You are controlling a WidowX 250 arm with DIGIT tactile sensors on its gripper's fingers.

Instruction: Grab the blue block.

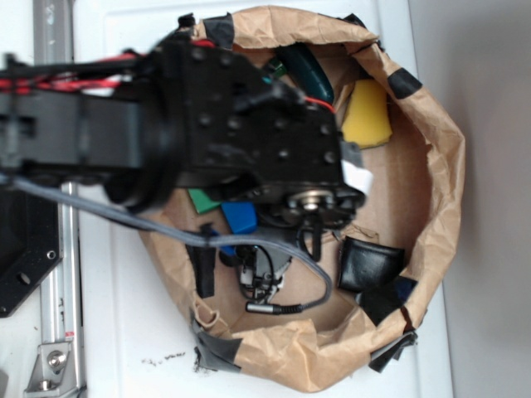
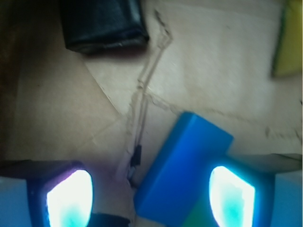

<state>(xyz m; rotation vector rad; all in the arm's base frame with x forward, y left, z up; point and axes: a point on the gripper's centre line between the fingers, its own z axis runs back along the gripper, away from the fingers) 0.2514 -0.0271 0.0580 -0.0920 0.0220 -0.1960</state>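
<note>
Exterior view gave me little to work with: the arm (image 1: 207, 116) covered most of the paper-walled bin (image 1: 440, 191) on the white worktop (image 1: 133, 332), and only a corner of the blue block (image 1: 241, 218) peeked out below the wrist, just beside a green block (image 1: 202, 201). A yellow sponge (image 1: 367, 114) lay well apart toward the bin's far wall, and a black pouch (image 1: 369, 264) sat near the opposite side. From there I could not read the jaws at all.

Wrist view told me more. The jaws stood released, both glowing fingertips (image 2: 70, 198) wide apart, nothing held between them. The blue block (image 2: 182, 170) lay on the cardboard floor at a slant, nearer the right-hand pad, which overlapped its edge, while the left-hand pad sat clear of it with bare cardboard between. A sliver of green showed at its lower edge.

I judged this the approach step, grasp not yet made. The next move, as I saw it, called for shifting toward the block to centre it, perhaps turning the wrist to match its slant, then lowering and closing.
</note>
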